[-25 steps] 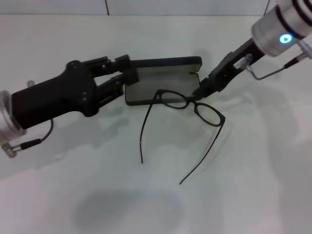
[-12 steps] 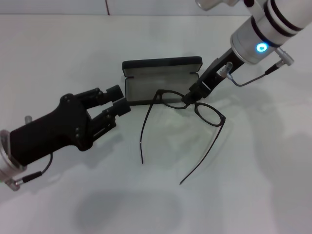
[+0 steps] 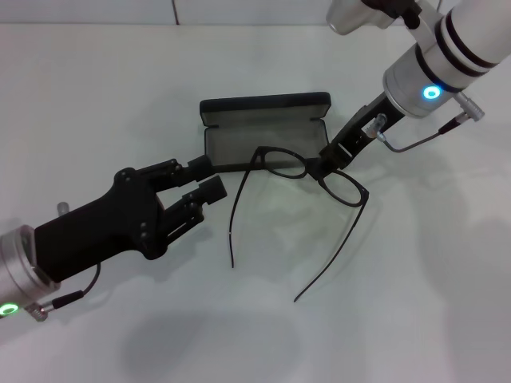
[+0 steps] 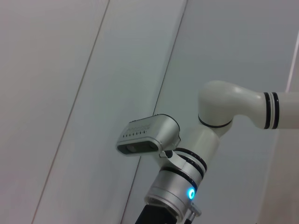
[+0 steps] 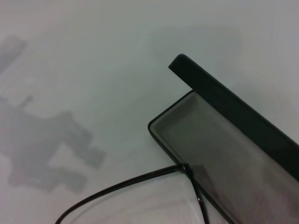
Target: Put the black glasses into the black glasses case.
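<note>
The black glasses (image 3: 345,188) lie open on the white table, temple arms stretched toward me, one lens overlapping the front edge of the black glasses case (image 3: 257,137). The case is open, with its lid standing at the back. My right gripper (image 3: 318,168) reaches down from the upper right and is part open at the glasses' bridge. Just off the case's front left corner, my left gripper (image 3: 205,178) is open and empty. In the right wrist view I see the case (image 5: 219,144) with its raised lid, and a thin piece of the glasses (image 5: 140,179) frame at the case's rim.
The white table (image 3: 415,303) spreads around the glasses. The left wrist view shows only the white right arm (image 4: 201,149) against a pale wall.
My left gripper came down a little; it is now open near the front left corner. The right gripper's tip stayed at the glasses' bridge.
</note>
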`<state>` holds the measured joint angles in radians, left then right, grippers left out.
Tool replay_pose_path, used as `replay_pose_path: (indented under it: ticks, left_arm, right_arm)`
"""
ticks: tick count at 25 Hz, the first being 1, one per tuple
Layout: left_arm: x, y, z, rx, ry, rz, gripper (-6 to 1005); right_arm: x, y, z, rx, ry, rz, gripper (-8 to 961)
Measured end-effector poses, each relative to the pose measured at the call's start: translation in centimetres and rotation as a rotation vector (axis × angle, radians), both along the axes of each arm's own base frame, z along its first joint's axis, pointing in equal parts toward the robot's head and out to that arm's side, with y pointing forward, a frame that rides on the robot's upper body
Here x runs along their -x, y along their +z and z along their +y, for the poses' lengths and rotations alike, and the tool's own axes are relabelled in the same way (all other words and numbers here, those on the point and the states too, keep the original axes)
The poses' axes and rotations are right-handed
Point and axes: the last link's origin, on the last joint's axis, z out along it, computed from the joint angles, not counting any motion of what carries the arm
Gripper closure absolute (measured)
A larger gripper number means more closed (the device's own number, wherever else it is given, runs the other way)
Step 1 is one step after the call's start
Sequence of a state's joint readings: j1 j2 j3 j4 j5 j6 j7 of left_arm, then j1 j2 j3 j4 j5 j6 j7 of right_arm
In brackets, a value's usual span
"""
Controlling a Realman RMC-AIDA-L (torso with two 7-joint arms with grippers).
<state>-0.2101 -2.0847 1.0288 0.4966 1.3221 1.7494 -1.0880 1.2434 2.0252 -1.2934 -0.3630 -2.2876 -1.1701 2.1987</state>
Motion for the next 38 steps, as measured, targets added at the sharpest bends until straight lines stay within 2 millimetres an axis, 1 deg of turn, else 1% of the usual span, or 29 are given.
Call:
replay_pose_path:
  ticks: [12, 20, 24, 28, 32, 33, 38]
  left_arm:
    - [-0.1, -0.2, 0.1, 0.006, 0.003, -0.003, 657]
    - [0.2, -0.5, -0.2, 0.013, 0.024, -0.013, 658]
    - [0.3, -0.5, -0.2, 0.011, 0.030, -0.018, 658]
    - [0.3, -0.2, -0.2, -0.013, 0.036, -0.038, 659]
    - [0.1, 0.6, 0.1, -0.049, 0.033, -0.069, 662]
    - [-0.1, 0.8, 0.2, -0.060, 0.023, -0.077, 668]
    - [-1.7, 1.2, 1.5, -0.090, -0.057, -0.102, 699]
  right_arm:
    - [-1.0, -0.3, -0.1, -0.016, 0.001, 0.011, 581]
    - [-1.3, -0.3, -0.2, -0.009, 0.048, 0.047, 881]
    - [-1.7, -0.1, -0.7, 0.010, 0.061, 0.081, 913]
    - [-1.9, 1.2, -1.6, 0.005, 0.073, 0.181, 929]
    - [-2.1, 3.5, -3.1, -0.056, 0.120, 0.331, 928]
    - [-2.4, 4.1, -3.6, -0.075, 0.136, 0.370, 927]
    - [-5.4, 6.6, -6.2, -0.151, 0.179, 0.561, 926]
